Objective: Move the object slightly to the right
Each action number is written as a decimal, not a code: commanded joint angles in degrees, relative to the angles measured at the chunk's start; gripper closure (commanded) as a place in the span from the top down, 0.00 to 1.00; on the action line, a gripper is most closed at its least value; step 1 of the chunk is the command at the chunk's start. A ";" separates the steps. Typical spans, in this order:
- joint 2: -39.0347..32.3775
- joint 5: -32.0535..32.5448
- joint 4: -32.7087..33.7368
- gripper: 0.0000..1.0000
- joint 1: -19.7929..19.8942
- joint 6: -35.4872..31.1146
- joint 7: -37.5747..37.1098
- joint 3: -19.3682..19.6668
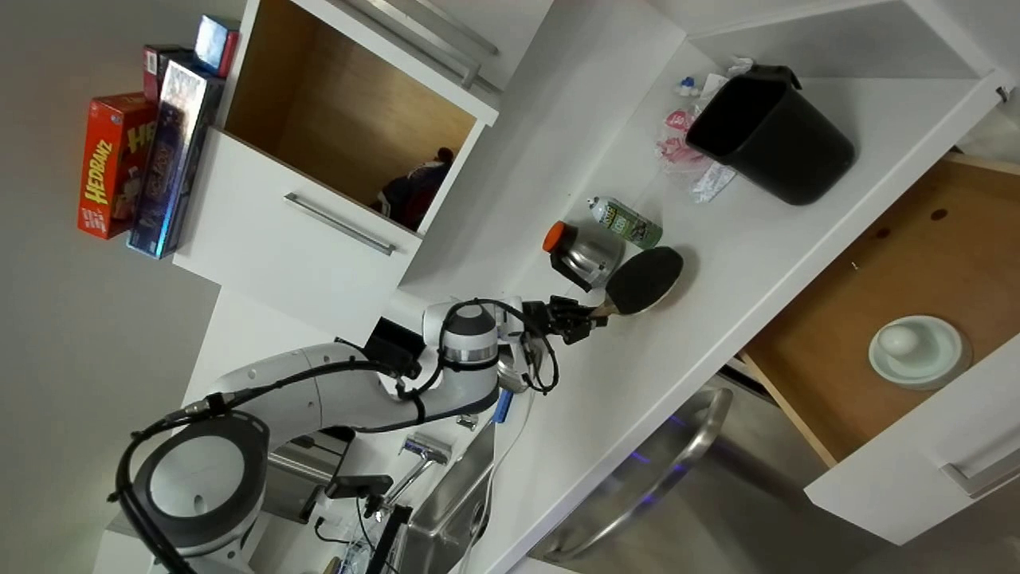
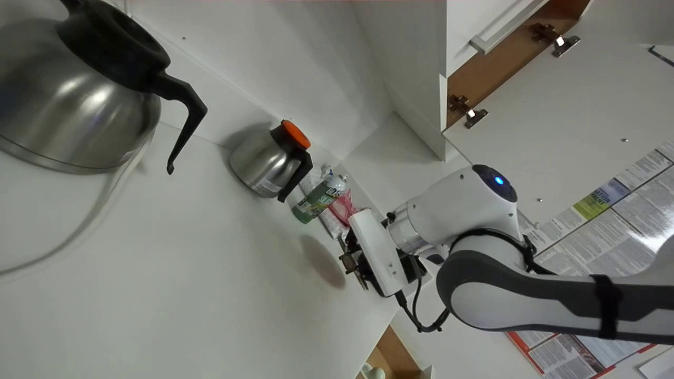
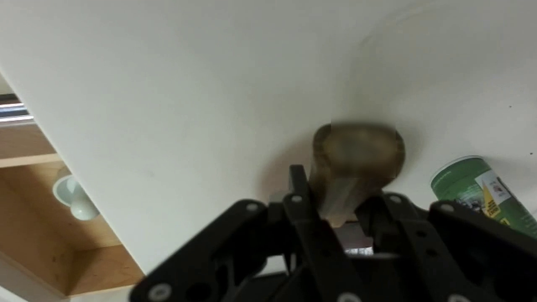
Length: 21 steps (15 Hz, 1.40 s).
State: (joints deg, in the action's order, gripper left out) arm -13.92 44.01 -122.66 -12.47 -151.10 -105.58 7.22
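The object is a flat oval paddle (image 1: 644,279) with a black face and a light wooden handle. In an exterior view it points away from the arm, just beside the steel jug. My gripper (image 1: 598,316) is shut on its handle. In an exterior view my gripper (image 2: 352,263) shows the brown handle end (image 2: 348,262) facing the camera, with the blade a thin edge. A reddish shadow lies on the counter apart from it, so it is raised. In the wrist view the blurred handle (image 3: 356,153) sits between the fingers of my gripper (image 3: 333,201); the blade is mostly hidden.
A steel jug with an orange lid (image 1: 598,253) and a green spray can (image 1: 629,223) stand near the paddle. A black bin (image 1: 797,143) and plastic bags (image 1: 677,147) are farther along. A larger jug (image 2: 79,100) stands nearer that camera. An open drawer (image 1: 805,422) lies below the counter edge.
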 commanded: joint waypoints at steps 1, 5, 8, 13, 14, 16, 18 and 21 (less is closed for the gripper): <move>-3.99 2.18 3.61 0.08 0.02 1.44 -6.53 -0.60; -4.46 2.72 3.70 0.64 -0.49 1.33 -7.78 -0.37; -1.06 3.22 1.54 0.85 -0.35 0.74 -6.30 -0.97; 7.25 1.65 -4.70 1.00 1.34 -1.55 0.24 -4.97; 8.42 1.22 -5.38 1.00 1.56 -1.22 1.22 -5.68; 10.48 -0.58 -7.03 1.00 2.08 -1.01 3.97 -7.06; 7.88 -0.53 -4.48 1.00 0.71 -0.13 3.07 -6.23; 9.58 -2.68 -6.30 1.00 2.44 0.01 6.34 -8.38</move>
State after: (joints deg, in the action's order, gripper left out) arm -4.38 41.39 -129.01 -11.44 -151.24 -99.38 0.26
